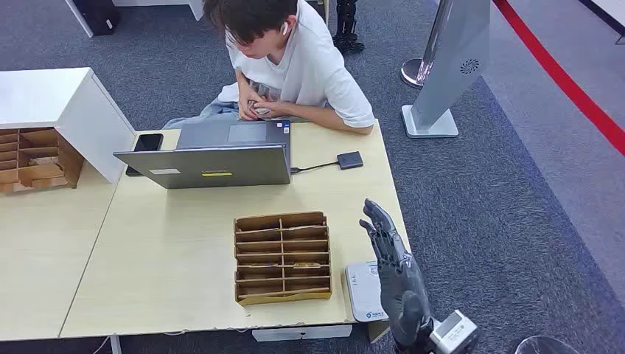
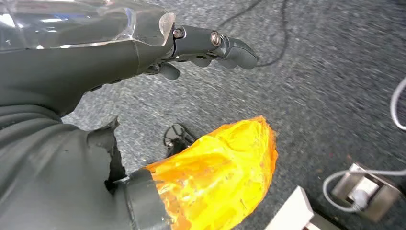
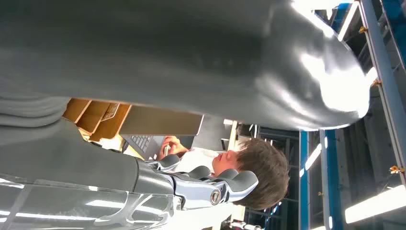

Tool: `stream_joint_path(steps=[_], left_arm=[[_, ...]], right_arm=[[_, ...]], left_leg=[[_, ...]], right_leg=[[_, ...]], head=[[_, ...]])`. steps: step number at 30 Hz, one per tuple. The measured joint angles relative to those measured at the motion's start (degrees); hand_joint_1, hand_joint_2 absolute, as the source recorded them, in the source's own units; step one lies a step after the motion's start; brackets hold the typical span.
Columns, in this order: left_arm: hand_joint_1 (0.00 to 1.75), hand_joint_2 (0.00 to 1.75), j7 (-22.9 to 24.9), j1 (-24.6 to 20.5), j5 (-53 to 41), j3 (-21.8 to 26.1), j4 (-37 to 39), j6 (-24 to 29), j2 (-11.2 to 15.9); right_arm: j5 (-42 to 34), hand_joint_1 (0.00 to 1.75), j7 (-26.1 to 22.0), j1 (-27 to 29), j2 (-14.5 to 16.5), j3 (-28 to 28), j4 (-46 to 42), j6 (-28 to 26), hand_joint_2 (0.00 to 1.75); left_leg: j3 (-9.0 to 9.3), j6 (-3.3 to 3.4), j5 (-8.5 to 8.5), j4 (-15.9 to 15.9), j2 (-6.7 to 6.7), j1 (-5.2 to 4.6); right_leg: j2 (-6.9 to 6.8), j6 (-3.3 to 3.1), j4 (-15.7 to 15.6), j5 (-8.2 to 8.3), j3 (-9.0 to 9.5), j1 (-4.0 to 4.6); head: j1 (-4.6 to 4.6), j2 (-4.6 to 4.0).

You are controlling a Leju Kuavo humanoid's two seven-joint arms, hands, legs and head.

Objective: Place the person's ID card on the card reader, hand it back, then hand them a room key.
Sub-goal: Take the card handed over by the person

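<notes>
My right hand is raised upright above the table's front right corner, its fingers stretched out and apart, holding nothing. Just below it lies a flat white card reader on the table. A wooden slotted organiser with thin cards in its slots stands to the left of the reader. The person sits at the far side with both hands together at the chest; I cannot tell whether they hold a card. My left hand hangs over the carpet with straight, empty fingers. The right wrist view shows my right hand's fingers in front of the person's head.
An open laptop stands between the person and the organiser, with a small dark box cabled to it and a phone beside it. A white cabinet and a second organiser are at the left. A sign stand is on the carpet.
</notes>
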Motion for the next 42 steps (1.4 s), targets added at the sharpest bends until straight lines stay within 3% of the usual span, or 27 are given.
stream_joint_path(steps=[15, 32, 42], left_arm=[[0.0, 0.0, 3.5, 1.9, -1.1, 2.2, -0.3, 1.3, -1.4], [0.0, 0.0, 5.3, 2.1, -1.4, 3.4, -0.7, 1.7, -2.0], [0.0, 0.0, 5.4, 1.9, -6.6, 3.8, -0.7, 6.5, -1.9]], right_arm=[[3.1, 0.0, -0.1, 1.7, -0.2, 0.1, -0.3, 4.4, 0.0], [3.2, 0.0, -0.1, 2.0, -0.2, 0.0, -0.2, 4.9, 0.0], [3.2, 0.0, -0.1, 2.0, -0.2, 0.0, 0.0, 5.5, 0.0]], left_leg=[[0.01, 0.0, 0.0, 0.0, 0.01, 0.0], [0.01, 0.0, 0.0, 0.0, 0.0, 0.0], [0.01, 0.0, 0.0, 0.0, 0.0, 0.0]], right_leg=[[0.0, 0.0, 0.0, 0.0, 0.0, 0.0], [0.0, 0.0, 0.0, 0.0, 0.0, 0.0], [0.0, 0.0, 0.0, 0.0, 0.0, 0.0]], head=[[0.01, 0.0], [0.0, 0.0], [0.01, 0.0]])
